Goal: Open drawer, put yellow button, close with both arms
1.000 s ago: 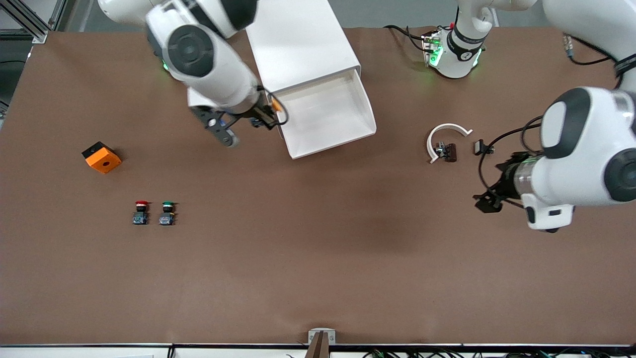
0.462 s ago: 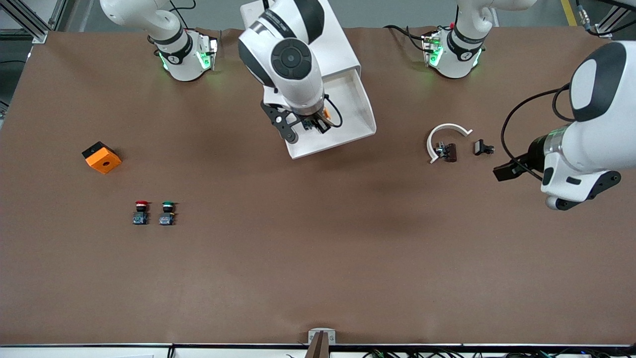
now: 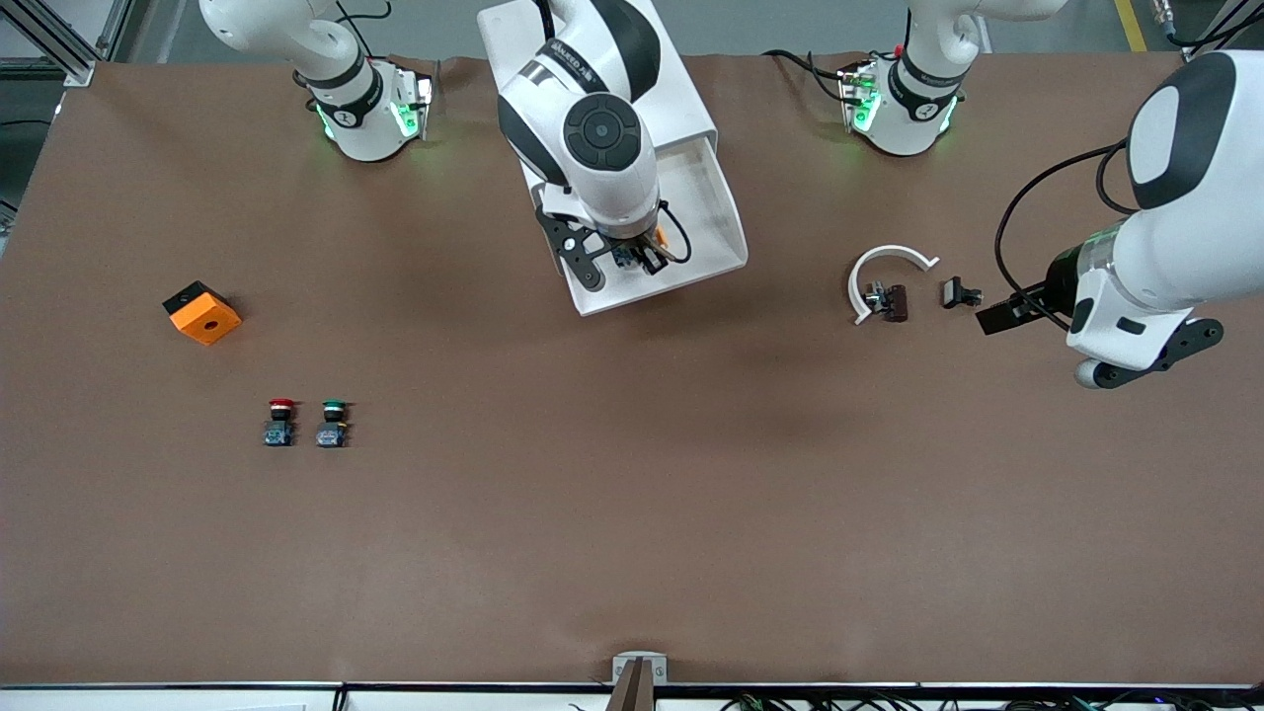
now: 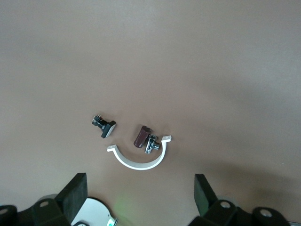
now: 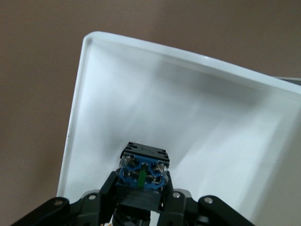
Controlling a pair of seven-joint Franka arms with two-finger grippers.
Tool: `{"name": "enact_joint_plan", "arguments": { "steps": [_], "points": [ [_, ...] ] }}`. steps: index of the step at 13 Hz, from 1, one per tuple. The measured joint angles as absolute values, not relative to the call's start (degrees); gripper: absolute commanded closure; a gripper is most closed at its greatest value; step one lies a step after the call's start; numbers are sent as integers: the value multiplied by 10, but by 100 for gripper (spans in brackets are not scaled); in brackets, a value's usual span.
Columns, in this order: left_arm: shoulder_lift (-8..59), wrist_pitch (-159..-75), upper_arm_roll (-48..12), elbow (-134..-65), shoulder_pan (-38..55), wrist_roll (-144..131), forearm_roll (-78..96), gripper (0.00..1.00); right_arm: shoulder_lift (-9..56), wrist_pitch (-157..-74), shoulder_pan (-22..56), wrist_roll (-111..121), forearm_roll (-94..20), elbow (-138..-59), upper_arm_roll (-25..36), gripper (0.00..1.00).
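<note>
The drawer is pulled out of the white cabinet toward the front camera, and its white tray shows bare inside. My right gripper hangs over the tray, shut on the yellow button. In the right wrist view the button's blue-grey base sits between the fingers, over the tray's white inside; its cap is hidden. My left gripper is open and empty over the table at the left arm's end; in the left wrist view its fingers stand wide apart.
A white arc piece and two small dark parts lie beside my left gripper. An orange block, a red-capped button and a green-capped button stand toward the right arm's end.
My right gripper has carried the yellow button from beside the drawer to over its tray. My left arm has swung round and its gripper has moved toward the small dark parts.
</note>
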State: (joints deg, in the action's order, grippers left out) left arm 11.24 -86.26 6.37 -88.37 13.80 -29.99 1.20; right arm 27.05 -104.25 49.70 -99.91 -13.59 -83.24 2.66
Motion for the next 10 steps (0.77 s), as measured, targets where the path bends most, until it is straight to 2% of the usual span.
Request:
{"name": "enact_joint_plan", "arguments": {
  "steps": [1, 2, 3, 7, 10],
  "points": [
    [103, -874, 64, -900, 139, -300, 12, 0, 271, -1043, 497, -999, -136, -832, 27, 57],
    [95, -880, 63, -913, 139, -299, 12, 0, 272, -1043, 497, -999, -136, -832, 27, 3],
    [88, -883, 63, -923, 140, -299, 12, 0, 272, -1043, 497, -1000, -135, -832, 27, 0],
    [85, -921, 23, -941, 142, -295, 12, 0, 268, -1038, 496, -1000, -135, -820, 34, 0],
    [104, -1007, -26, -974, 146, -298, 12, 0, 228, -961, 467, -975, -135, -786, 44, 0]
  ]
}}
